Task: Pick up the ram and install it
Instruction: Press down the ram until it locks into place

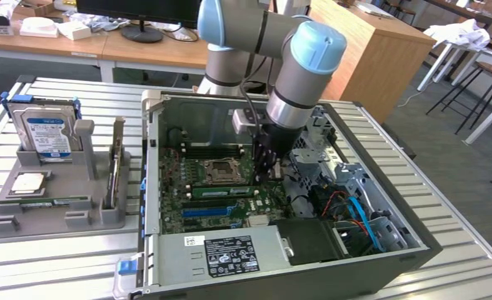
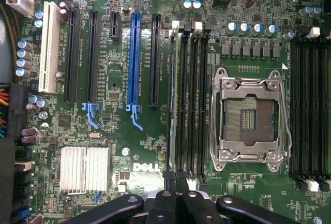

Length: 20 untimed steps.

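The ram [image 1: 222,190] is a long green stick standing on edge in a memory slot of the motherboard [image 1: 179,212], inside the open computer case. In the wrist view the ram [image 2: 174,94] is seen edge-on in the slot nearest the blue expansion slot [image 2: 134,58]. My gripper [image 1: 267,174] hangs straight down into the case at one end of the stick. Its black fingers are shut together, and the gripper [image 2: 176,177] sits right over that end of the ram. Nothing shows between the fingers. I cannot tell whether they touch the stick.
The empty CPU socket [image 2: 251,115] lies beside the memory slots, with more empty slots [image 2: 307,105] past it. A grey tray [image 1: 54,219] at the exterior view's left holds a hard drive [image 1: 45,131] and a CPU chip [image 1: 27,182]. The power supply [image 1: 229,250] and drive bays [image 1: 354,187] crowd the case.
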Each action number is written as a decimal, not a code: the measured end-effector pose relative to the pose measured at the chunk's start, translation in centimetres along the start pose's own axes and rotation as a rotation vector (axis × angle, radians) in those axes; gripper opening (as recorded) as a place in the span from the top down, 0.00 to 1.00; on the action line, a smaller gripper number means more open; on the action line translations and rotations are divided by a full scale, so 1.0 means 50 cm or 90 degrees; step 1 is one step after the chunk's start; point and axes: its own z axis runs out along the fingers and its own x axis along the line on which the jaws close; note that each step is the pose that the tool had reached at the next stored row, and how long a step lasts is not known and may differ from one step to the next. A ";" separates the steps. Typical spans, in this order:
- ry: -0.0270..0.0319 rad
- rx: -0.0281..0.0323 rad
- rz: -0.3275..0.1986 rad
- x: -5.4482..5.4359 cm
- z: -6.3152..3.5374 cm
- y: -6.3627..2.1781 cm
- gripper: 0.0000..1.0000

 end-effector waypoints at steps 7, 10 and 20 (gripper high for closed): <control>-0.0003 0.0001 0.000 -0.001 0.002 0.000 0.90; -0.0002 0.0000 0.000 -0.003 0.002 0.000 0.90; -0.0004 0.0005 0.000 -0.002 0.008 0.000 0.90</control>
